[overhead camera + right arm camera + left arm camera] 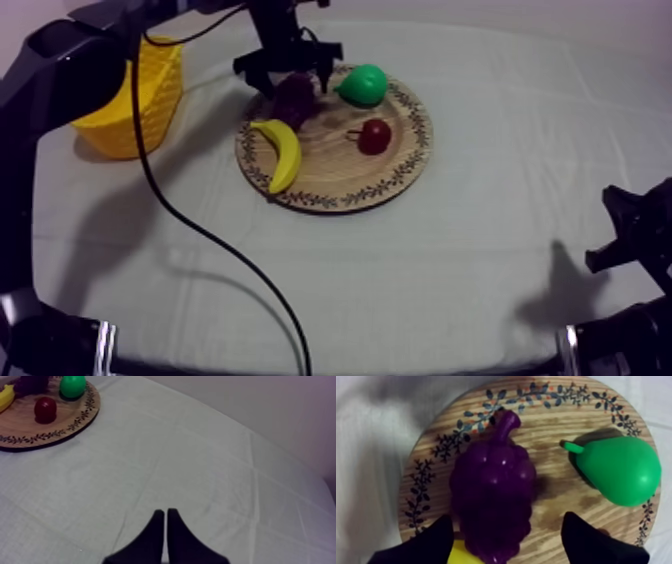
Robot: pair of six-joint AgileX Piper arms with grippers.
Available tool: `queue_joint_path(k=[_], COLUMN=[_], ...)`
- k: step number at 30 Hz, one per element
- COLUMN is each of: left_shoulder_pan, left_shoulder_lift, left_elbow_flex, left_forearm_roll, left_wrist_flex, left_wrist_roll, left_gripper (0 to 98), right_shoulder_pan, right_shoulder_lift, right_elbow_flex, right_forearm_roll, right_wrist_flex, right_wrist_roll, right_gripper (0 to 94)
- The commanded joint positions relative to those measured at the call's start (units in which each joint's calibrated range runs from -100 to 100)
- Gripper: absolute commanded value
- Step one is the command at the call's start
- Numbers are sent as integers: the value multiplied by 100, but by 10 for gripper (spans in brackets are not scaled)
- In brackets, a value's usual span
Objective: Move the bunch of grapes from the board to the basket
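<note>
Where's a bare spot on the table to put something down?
Bare: the cloth between the wooden board and the right gripper. Crowded: the board, with banana, pear, small red fruit, bunch of grapes and the left gripper over the grapes.

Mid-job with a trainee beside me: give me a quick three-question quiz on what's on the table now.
1. True or false: the grapes are in the basket.
2. The left gripper straddles the: A banana, B grapes, C pear?
3. Fill in: the right gripper is ____.
Key: 1 false, they lie on the board; 2 B; 3 shut.
</note>
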Motion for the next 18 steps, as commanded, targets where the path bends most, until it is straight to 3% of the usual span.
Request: queue_joint_path(k=[1, 6, 14, 18], left_shoulder_pan=[-7, -14, -59, -74], left_shoulder_lift=[113, 367, 582, 612], left_elbow_flex=[-92, -356, -449, -455], left_forearm_roll=[-7, -18, -89, -92], left_wrist_flex=[52, 165, 303, 317], left_wrist_roll=[10, 20, 186, 196], left_gripper=[795, 755, 518, 480], right_shoulder_pan=[-1, -1, -1, -1], right_shoulder_lift=[0, 0, 0, 0], right_elbow_flex=[0, 0, 0, 0], right_forearm_roll=[-1, -1, -1, -1], right_wrist_flex=[-1, -1, -1, -1], right_wrist_roll=[-1, -1, -1, -1], right_gripper=[3, 3, 3, 3])
